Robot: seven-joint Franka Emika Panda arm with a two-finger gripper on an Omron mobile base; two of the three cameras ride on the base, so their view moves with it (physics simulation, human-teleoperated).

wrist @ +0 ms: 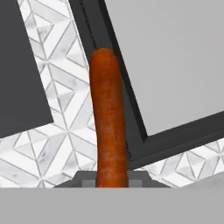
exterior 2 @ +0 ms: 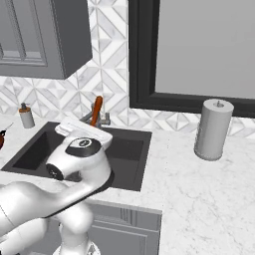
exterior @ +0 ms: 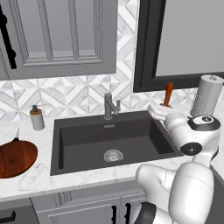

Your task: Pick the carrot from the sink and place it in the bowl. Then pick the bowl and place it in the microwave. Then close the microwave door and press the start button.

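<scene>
Now pincer (exterior: 165, 105) gripping carrot (exterior: 168, 93) upright, above sink (exterior: 87, 146) corner

Arm (exterior: 192, 144) bent over, fingers (exterior: 165, 105) pointing forward, clamped on something.

The hand (exterior: 162, 108) holds the carrot (exterior: 168, 93) upright above the sink's (exterior: 87, 142) right rim.

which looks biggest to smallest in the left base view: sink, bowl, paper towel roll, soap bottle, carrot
1. sink, by far the largest
2. bowl, though the picture's left edge cuts it off
3. paper towel roll
4. soap bottle and carrot look about alike; the carrot, held upright in the gripper, is slimmer and partly hidden
</scene>
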